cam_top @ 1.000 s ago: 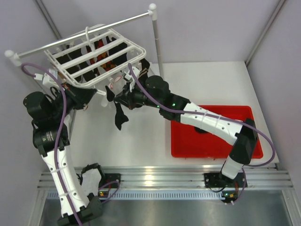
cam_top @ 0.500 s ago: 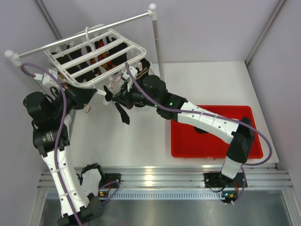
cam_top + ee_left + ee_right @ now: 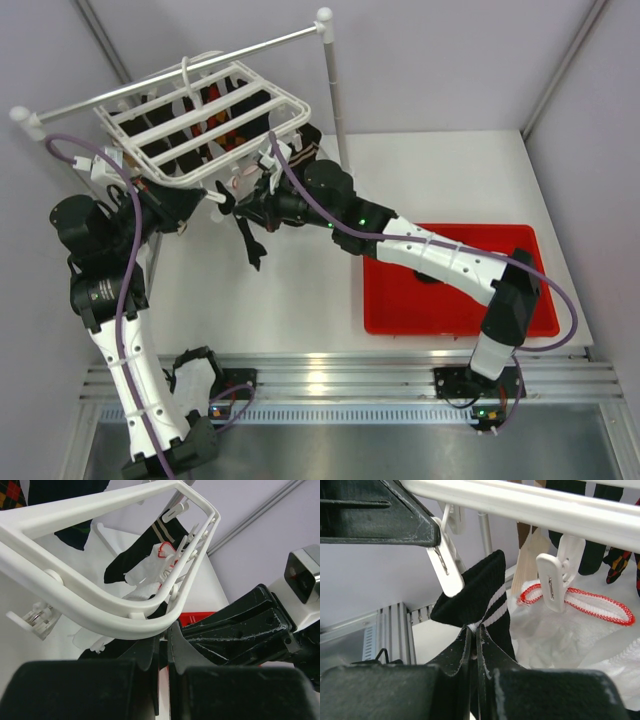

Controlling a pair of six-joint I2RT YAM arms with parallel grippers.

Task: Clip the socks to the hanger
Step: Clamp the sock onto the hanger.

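The white slatted hanger [image 3: 200, 120] hangs from a grey rail. My right gripper [image 3: 240, 212] is just under its front edge. In the right wrist view this gripper [image 3: 474, 629] is shut on the striped cuff of a black sock [image 3: 480, 595]. The sock's cuff touches a dangling white clip [image 3: 447, 570], and its foot hangs below [image 3: 248, 248]. My left gripper [image 3: 165, 630] sits under the hanger rim [image 3: 100, 605], shut on the top of that clip. Its black finger [image 3: 380, 520] shows above the clip. Another dark striped sock [image 3: 155, 535] hangs at the far corner.
A white sock with a red edge [image 3: 570, 600] is pinned in the neighbouring clip [image 3: 557, 575]. Patterned socks hang under the slats. The rail's grey post [image 3: 332, 90] stands behind the right arm. A red tray [image 3: 450, 300] lies on the table at right.
My right gripper has moved the black sock slightly to the left, by the clip at the hanger's front edge. The left arm has stayed put.
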